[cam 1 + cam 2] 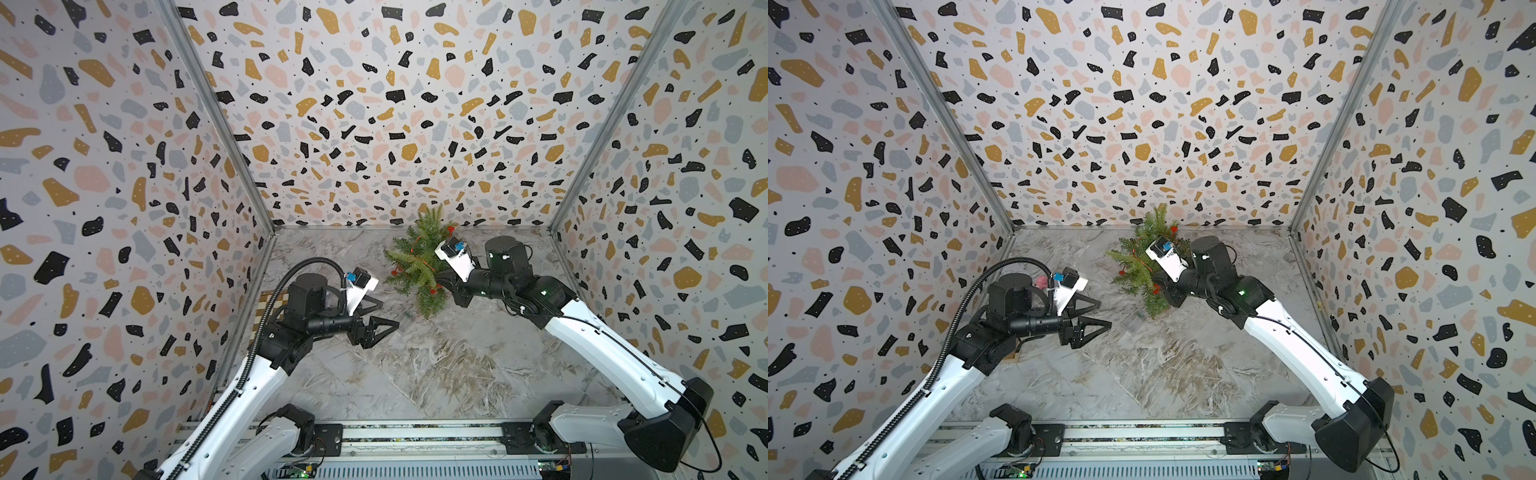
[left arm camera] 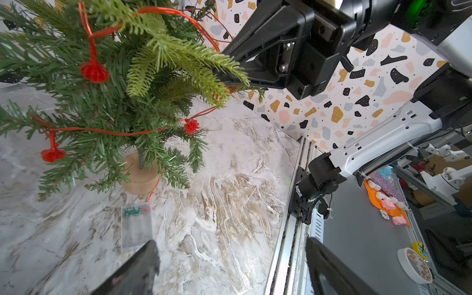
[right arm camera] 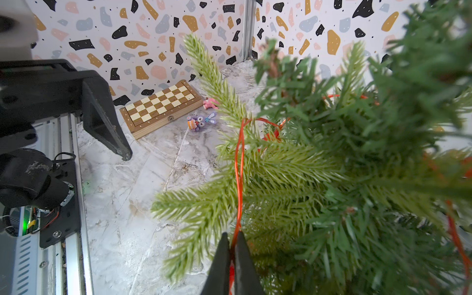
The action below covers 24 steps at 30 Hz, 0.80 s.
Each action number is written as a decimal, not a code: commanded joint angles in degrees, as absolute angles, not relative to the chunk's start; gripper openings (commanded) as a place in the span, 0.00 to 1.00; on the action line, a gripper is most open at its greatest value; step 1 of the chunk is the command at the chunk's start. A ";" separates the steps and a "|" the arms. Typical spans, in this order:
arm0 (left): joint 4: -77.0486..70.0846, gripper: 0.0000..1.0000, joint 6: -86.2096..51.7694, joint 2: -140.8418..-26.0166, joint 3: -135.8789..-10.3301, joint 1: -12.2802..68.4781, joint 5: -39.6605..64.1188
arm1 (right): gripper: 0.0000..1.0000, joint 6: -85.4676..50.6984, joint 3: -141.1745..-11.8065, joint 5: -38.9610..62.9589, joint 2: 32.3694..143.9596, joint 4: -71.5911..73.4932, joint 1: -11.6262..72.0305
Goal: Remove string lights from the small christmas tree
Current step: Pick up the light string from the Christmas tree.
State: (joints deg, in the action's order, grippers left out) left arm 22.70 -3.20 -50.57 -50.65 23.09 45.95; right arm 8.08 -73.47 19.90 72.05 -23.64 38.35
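Right tool [image 3: 232, 238]: I am pinching the wire of the lights [image 3: 239, 178] among the tree [image 3: 319, 166] branches.
Left tool [image 1: 388, 312]: I am holding it spread, apart from the tree.

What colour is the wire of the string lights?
Red-orange; the string lights show best in the left wrist view.

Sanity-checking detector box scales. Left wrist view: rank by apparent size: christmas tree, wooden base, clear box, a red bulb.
1. small christmas tree
2-3. wooden base and clear box: look about alike, unranked; branches hide part of the base.
4. red bulb, smallest.
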 commanded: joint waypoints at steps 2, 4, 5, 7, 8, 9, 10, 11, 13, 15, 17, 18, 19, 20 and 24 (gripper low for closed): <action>21.27 0.89 -3.52 -50.56 -53.17 23.23 46.25 | 0.05 8.70 -76.45 20.30 70.48 -24.84 38.89; 21.18 0.89 -3.59 -50.55 -53.14 23.20 46.23 | 0.04 8.75 -76.64 20.01 70.20 -24.96 38.94; 21.18 0.89 -3.61 -50.54 -53.10 23.20 46.23 | 0.04 8.70 -76.71 19.87 69.98 -24.96 38.94; 21.18 0.89 -3.66 -50.54 -53.09 23.20 46.23 | 0.03 8.70 -76.95 19.71 69.77 -25.09 39.00; 21.18 0.89 -3.61 -50.58 -53.09 23.20 46.20 | 0.03 8.72 -77.14 19.69 69.61 -25.14 38.98; 21.18 0.89 -3.73 -50.60 -53.09 23.21 46.19 | 0.03 8.70 -77.33 19.73 69.50 -25.22 39.00; 21.18 0.89 -3.70 -50.54 -53.09 23.20 46.14 | 0.03 8.70 -77.58 19.69 69.43 -25.31 39.08; 21.10 0.89 -3.82 -50.62 -53.09 23.23 46.14 | 0.03 8.72 -77.76 19.70 69.31 -25.30 39.02; 21.09 0.90 -3.98 -50.55 -53.17 23.20 46.14 | 0.01 8.80 -77.98 19.63 69.05 -25.23 39.09; 21.01 0.89 -4.16 -50.54 -53.26 23.20 46.14 | 0.00 8.96 -78.39 19.52 68.92 -25.39 39.11; 20.70 0.90 -5.01 -50.60 -53.43 23.20 46.27 | 0.00 9.10 -78.82 19.51 69.08 -25.64 39.11; 20.41 0.90 -5.80 -50.54 -53.65 23.20 46.68 | 0.00 9.19 -79.07 19.59 68.95 -25.75 39.24; 20.31 0.90 -6.27 -50.56 -53.97 23.20 46.90 | 0.00 9.30 -79.23 19.75 68.95 -25.81 39.27; 20.30 0.90 -6.99 -50.49 -54.45 23.24 47.10 | 0.00 9.40 -79.57 19.84 68.83 -25.84 39.37; 17.94 0.90 -10.97 -50.05 -55.72 23.20 46.41 | 0.00 9.74 -81.09 20.73 69.18 -25.67 39.77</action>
State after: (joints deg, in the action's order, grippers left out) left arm 21.87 -7.44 -50.65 -53.58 23.09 46.02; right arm 8.91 -78.22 19.92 70.76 -25.50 39.31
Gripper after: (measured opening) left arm 0.898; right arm 0.065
